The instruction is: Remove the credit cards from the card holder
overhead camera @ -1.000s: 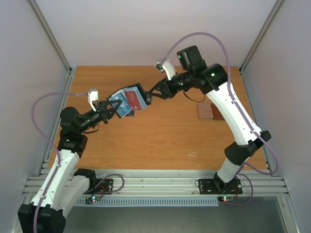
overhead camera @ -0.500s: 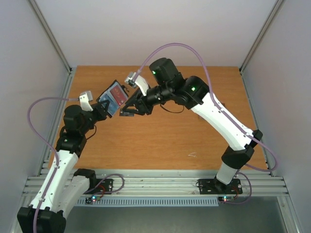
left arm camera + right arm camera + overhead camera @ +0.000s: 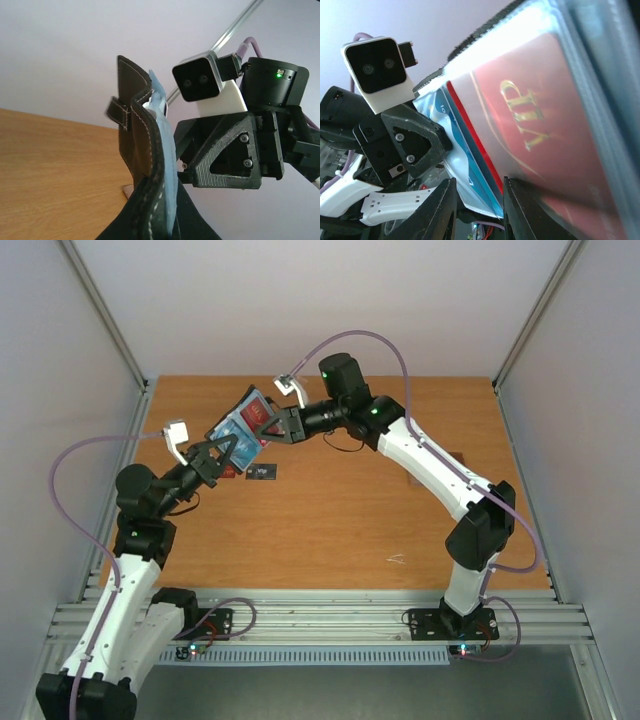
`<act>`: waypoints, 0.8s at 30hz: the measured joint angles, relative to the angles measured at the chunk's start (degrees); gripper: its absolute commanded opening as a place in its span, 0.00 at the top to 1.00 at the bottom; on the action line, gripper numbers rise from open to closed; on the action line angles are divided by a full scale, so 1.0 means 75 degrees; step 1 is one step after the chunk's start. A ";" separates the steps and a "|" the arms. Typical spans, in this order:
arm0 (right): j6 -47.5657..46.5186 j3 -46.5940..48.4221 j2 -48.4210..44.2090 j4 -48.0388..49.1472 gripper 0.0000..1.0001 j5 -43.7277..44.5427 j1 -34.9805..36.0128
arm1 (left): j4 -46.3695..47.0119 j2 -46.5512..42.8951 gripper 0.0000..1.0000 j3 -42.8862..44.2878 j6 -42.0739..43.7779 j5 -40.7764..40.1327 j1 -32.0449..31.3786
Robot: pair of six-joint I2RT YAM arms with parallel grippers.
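Note:
My left gripper is shut on the lower edge of the black card holder and holds it open above the table's back left. In the left wrist view the holder stands edge-on with its loop, clamped in my left gripper. My right gripper is open at the holder's inner face. In the right wrist view its fingers straddle the pocket corner, with a dark red VIP card and blue cards in the pockets. A black card lies on the table.
A small dark red piece lies on the table under my left gripper. The brown wallet-like piece at the right is mostly hidden behind the right arm. Grey walls close in the wooden table on three sides.
My right gripper moved closer to the holder. My left gripper tilted and shifted the holder slightly left.

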 measured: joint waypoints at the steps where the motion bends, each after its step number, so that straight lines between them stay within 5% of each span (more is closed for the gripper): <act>1: -0.0020 0.0041 0.0009 -0.0006 0.73 -0.0006 0.0038 | 0.0079 0.0000 1.00 0.0000 -0.0052 0.0093 0.0015; 18: -0.1912 0.0938 0.0146 -0.1693 0.79 -0.0935 0.0181 | 0.0941 0.0041 1.00 0.0000 -0.0565 0.1183 0.0015; 24: -0.2410 0.1180 0.0146 -0.2194 0.89 -0.1061 0.0198 | 0.1139 0.0041 1.00 0.0000 -0.0621 0.1437 0.0015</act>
